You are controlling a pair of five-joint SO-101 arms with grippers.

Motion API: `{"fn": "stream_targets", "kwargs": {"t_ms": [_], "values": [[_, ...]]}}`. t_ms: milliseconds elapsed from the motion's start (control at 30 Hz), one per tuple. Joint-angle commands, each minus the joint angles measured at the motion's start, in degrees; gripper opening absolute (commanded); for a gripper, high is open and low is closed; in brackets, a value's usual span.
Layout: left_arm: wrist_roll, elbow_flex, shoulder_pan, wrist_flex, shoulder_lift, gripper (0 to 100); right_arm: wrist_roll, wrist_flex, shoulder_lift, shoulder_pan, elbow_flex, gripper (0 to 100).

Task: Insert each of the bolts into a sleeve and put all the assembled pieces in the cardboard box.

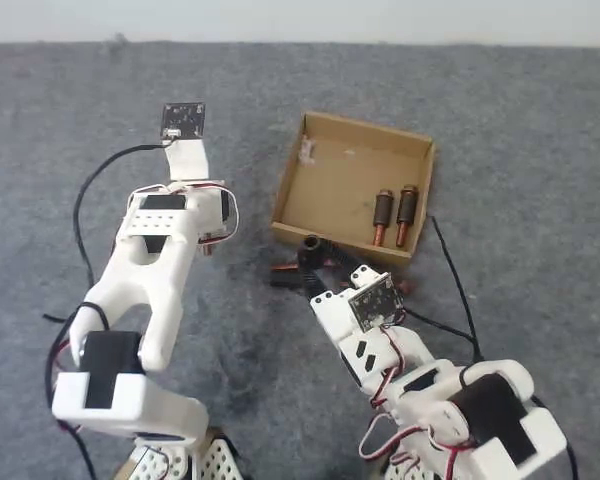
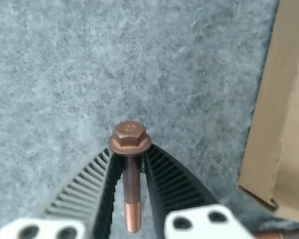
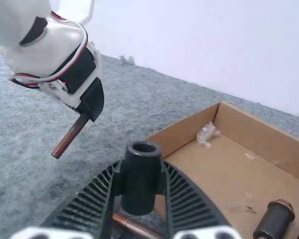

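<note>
- Beside the cardboard box (image 1: 292,170), the right gripper (image 3: 141,172) is closed round an upright black sleeve (image 3: 139,186), bore facing up.
- Off to one side, the left gripper (image 2: 130,155) pinches a copper bolt (image 2: 131,191) just under its head, thread end free and tilted.
- To do this well, I'd line the thread tip up along the sleeve's axis before pushing; a slant would likely jam.
- Two assembled pieces (image 1: 383,215) lie in the box.
- Under the right jaws, what looks like a second bolt (image 3: 134,226) is mostly hidden.

Coppery metal bolt (image 2: 130,169), matt black sleeve (image 3: 140,175).
</note>
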Motion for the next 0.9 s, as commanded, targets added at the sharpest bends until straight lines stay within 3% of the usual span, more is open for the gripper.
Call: {"fn": "stream_targets", "kwargs": {"t_ms": [0,633,867], "values": [[-0.2,-4.0,-0.1,0.1,-3.4,1,-0.4,-1.7,-0.2,1.0,1.2,0.6],[0.0,8.4,10.2,-0.1,-25.3,1,-0.5,-1.4,-0.2,0.9,1.1,0.6],[2.7,12.2,11.1,-8.6,-27.3,1,-0.5,-1.4,-0.2,0.9,1.1,0.6]]}}
